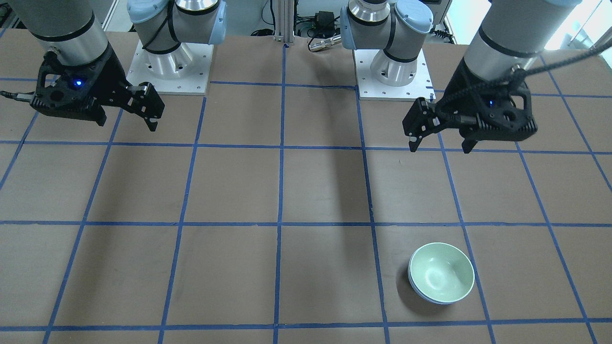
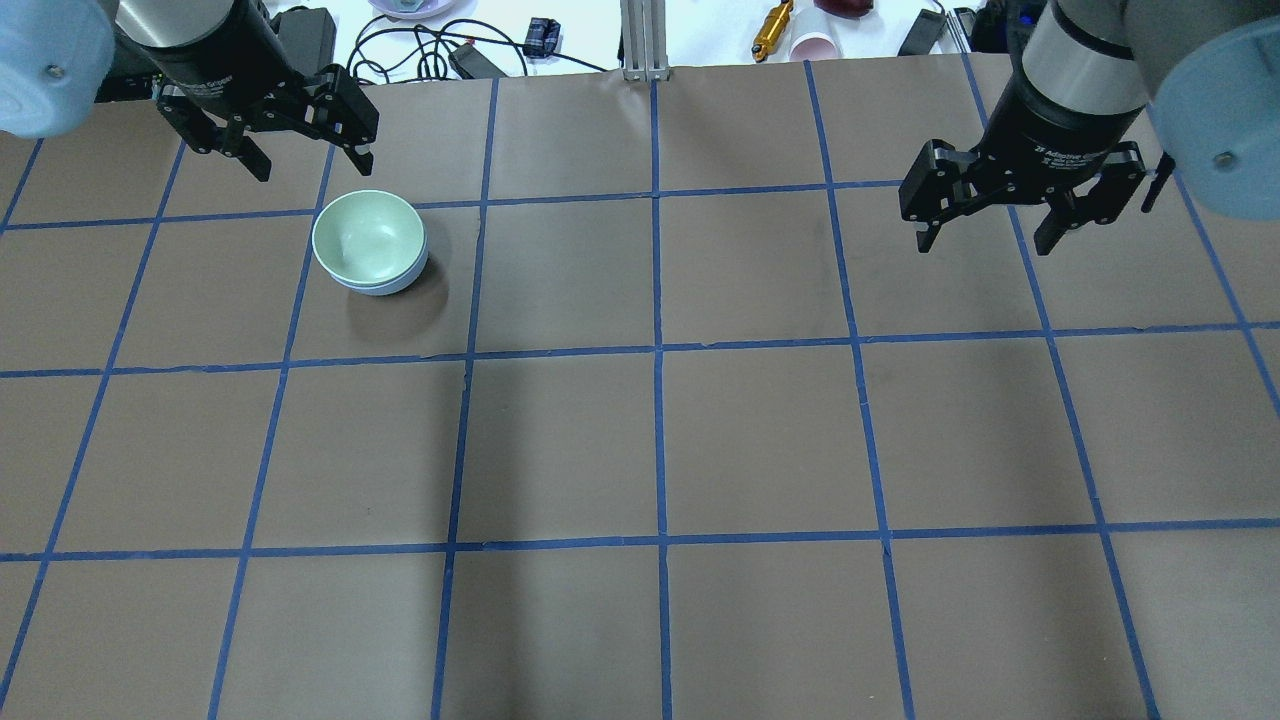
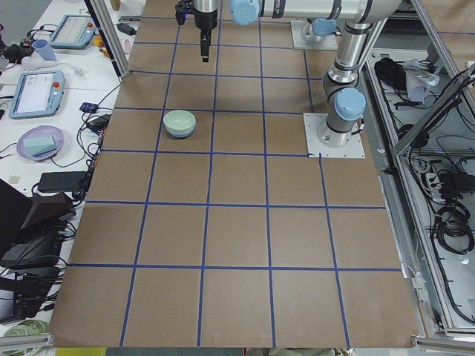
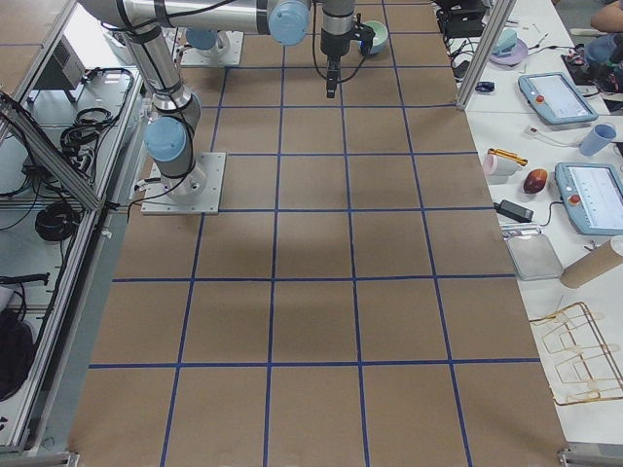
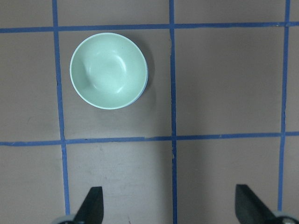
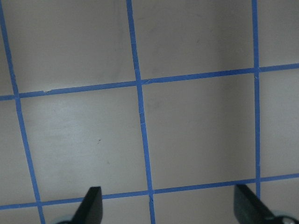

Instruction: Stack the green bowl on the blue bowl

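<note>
Brown paper-covered table (image 2: 760, 440) with a blue tape grid. The small round glossy mint-green bowl (image 2: 368, 238) sits nested in the pale periwinkle-blue bowl (image 2: 403, 284), near the edge opposite the robot, toward its left end. Left gripper (image 2: 312, 163) and right gripper (image 2: 985, 245) hang above the surface, apart from the bowls — fingers spread wide, holding nothing.

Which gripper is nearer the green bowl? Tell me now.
Left. The left gripper hovers open close by the green bowl; the right gripper hangs open far off on the opposite side.

I see the small round mint-green bowl (image 2: 367, 238) sitting in the round pale-blue bowl (image 2: 405, 282), just ahead of my left pincer (image 2: 315, 162).
</note>
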